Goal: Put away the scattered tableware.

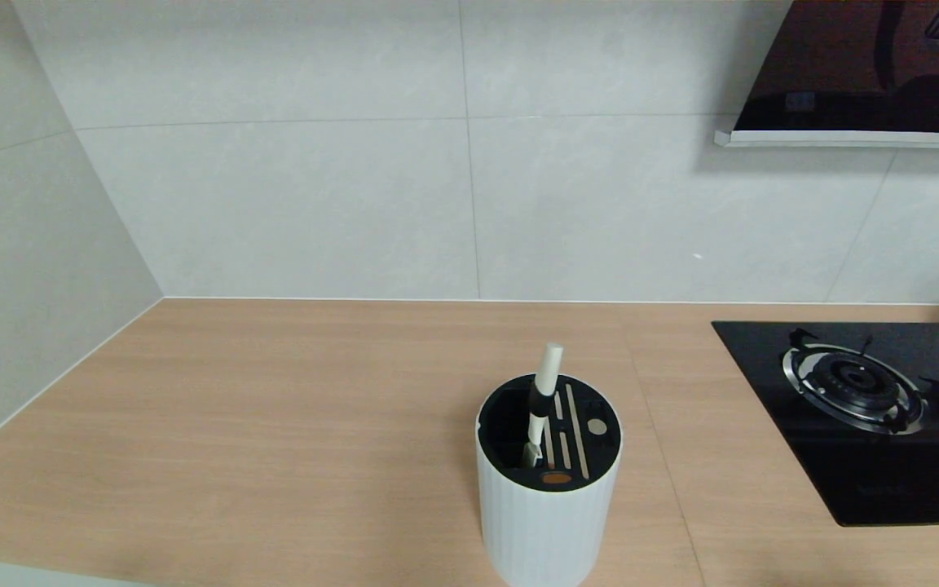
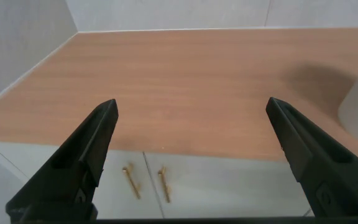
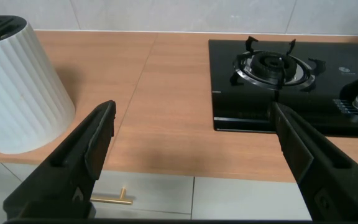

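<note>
Holder: the white ribbed holder (image 1: 547, 522) stands upright near the front edge of the worktop (image 1: 274, 408), just beside the black hob (image 1: 861, 408) that fills the right end.
Tableware: one utensil (image 1: 545, 383) with a white handle and a black band stands in the holder's open compartment, leaning slightly. Its working end is hidden, so it may be a knife or a peeler.
Left gripper: the left gripper (image 2: 191, 109) has its jaws wide apart and nothing between them. It is off the worktop's front edge, above the cabinet doors (image 2: 145, 180).
Right gripper: the right gripper (image 3: 192, 109) is likewise spread and unloaded, off the front edge between the holder and the hob.
Step in hand: the stowing looks done or nearly so, with both arms drawn clear.
Doing it well: scan the worktop before any new reach. Bring an arm to the holder from above, not from the side, since a nudge at the front edge could tip it. Drop any further piece handle-up into a free slot.
</note>
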